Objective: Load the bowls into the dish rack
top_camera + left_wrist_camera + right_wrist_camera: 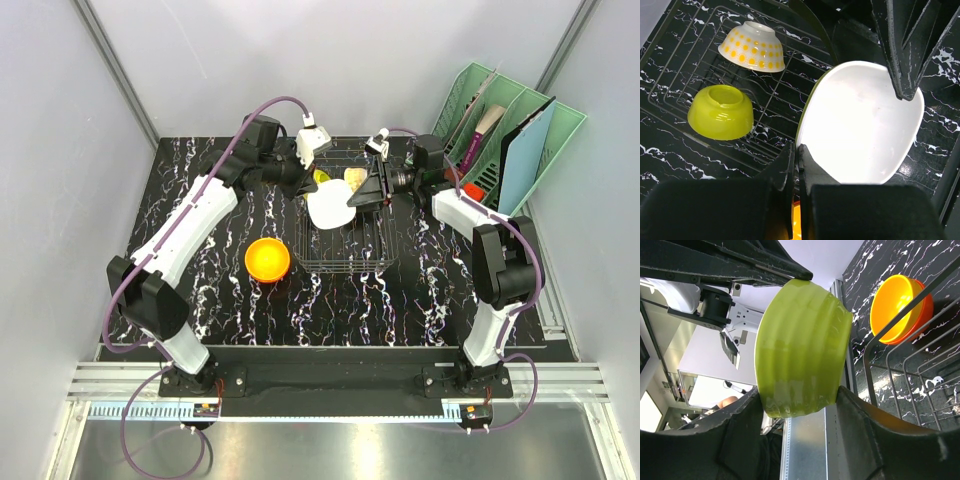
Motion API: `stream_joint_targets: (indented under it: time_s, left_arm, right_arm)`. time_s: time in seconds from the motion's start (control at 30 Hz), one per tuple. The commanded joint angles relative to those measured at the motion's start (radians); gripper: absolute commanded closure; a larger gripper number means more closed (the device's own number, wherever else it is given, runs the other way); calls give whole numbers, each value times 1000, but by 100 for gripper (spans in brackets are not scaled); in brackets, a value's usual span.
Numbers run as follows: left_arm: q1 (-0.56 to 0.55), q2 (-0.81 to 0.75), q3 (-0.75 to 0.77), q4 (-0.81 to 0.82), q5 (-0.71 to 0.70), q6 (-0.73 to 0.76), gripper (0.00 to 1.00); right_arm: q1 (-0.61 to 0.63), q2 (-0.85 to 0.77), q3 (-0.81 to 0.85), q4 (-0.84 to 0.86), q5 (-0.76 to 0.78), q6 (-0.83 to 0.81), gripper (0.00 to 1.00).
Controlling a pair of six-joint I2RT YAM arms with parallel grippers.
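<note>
Lime bowl at two-bowl dish rack

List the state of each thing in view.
dish rack, holds two bowls
white-lined bowl, in mid-air, tipped on its side
left gripper, shut on white-lined bowl's rim
right gripper, fingers astride that bowl, grip unclear
orange bowl, upright, outside the rack
yellow-green bowl, upside down in rack
spotted bowl, upside down in rack

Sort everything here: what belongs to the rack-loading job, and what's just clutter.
Job:
dish rack
orange bowl
big green bowl
small yellow-green bowl
dotted bowl

Lying about:
mint file organiser
blue folder inside it
</note>
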Motion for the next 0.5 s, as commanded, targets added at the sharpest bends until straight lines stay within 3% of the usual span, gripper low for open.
stream_joint_targets:
  time_s: [0.0, 0.3, 0.47]
  left_arm:
    - [-2, -33, 10, 37, 9, -8, 100]
    - [-4, -33, 4, 37, 11, -7, 100]
    - [-5, -31, 6, 37, 14, -7, 100]
  right_arm:
    - [-4, -2, 14, 53, -13, 19, 28]
    - [-4, 10, 18, 67, -14, 27, 38]
    - [-4, 7, 17, 77, -22, 35, 58]
